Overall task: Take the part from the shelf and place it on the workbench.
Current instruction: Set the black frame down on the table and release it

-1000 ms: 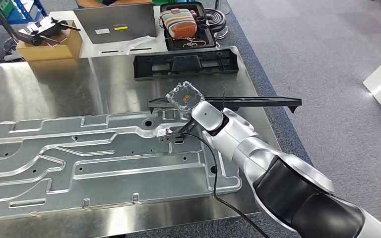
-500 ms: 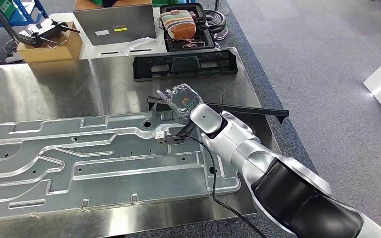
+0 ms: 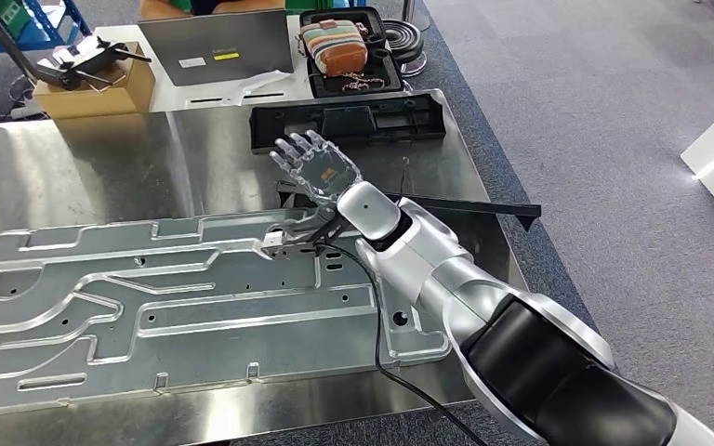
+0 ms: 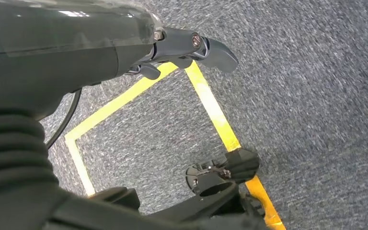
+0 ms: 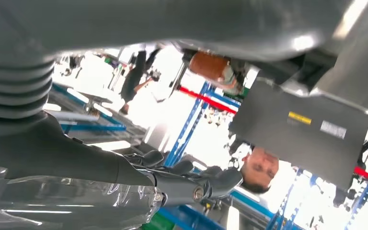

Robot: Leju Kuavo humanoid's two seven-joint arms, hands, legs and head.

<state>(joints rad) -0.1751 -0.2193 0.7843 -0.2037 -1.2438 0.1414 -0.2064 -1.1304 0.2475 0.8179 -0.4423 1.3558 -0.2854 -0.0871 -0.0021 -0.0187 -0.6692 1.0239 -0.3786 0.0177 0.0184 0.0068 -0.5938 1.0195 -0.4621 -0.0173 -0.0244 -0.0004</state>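
A large plate (image 3: 186, 297) is lying across the table (image 3: 102, 167), taking up most of its near half from the left edge toward the right. Behind it, a long part (image 3: 446, 205) is lying along the right side, its far end jutting past the table's right edge. Further back, a tray (image 3: 349, 119) is sitting at the far right corner. The right robot hand (image 3: 314, 167) is hovering between the tray and the long part. Beyond the far edge, a laptop (image 3: 218, 42) is standing, with a box (image 3: 93, 88) at its left and a case (image 3: 349, 51) at its right.
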